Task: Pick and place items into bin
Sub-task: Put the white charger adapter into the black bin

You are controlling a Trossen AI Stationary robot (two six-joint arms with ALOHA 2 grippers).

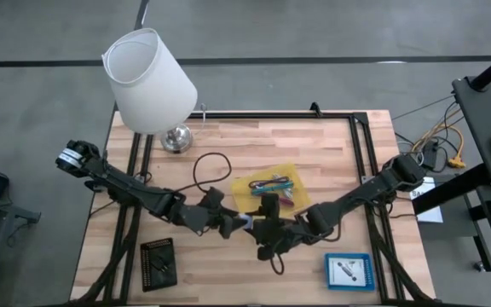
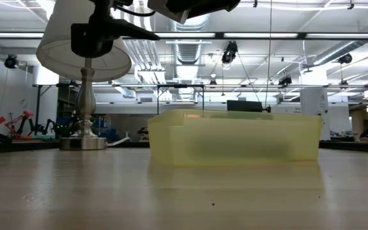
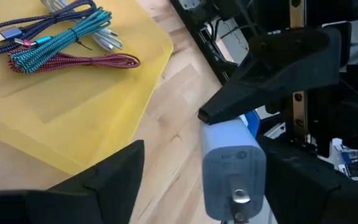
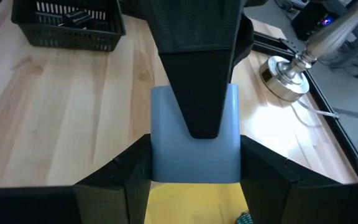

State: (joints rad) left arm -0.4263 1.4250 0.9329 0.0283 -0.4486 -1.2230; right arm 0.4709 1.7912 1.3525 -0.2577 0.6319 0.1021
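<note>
A grey-blue cube (image 1: pixel 247 223) with a metal prong (image 3: pixel 240 198) is up in the air near the middle of the table, between my two grippers. My right gripper (image 4: pixel 194 155) comes from the table's right and is shut on the cube. My left gripper (image 3: pixel 204 162) comes from the left and is open, with one finger close beside the cube and the other far from it. The yellow bin (image 1: pixel 290 170) lies just beyond them. Teal, magenta and purple cords (image 3: pixel 61 43) lie inside it. My right gripper pinches the grey-blue cube (image 4: pixel 194 140) between its two fingers (image 4: pixel 132 174), one on each of two opposite sides, coming level from the table's right. The cube is lifted clear of the table. My left gripper has one finger (image 4: pixel 194 68) lying along the cube's face; whether it touches, I cannot tell.
A white lamp (image 1: pixel 147 81) stands at the far left on a silver base (image 1: pixel 177 136), with a white cord (image 1: pixel 211 166). A black basket (image 1: pixel 158 263) sits near left and a blue box (image 1: pixel 348 270) near right. Bare wood (image 1: pixel 228 273) lies between them.
</note>
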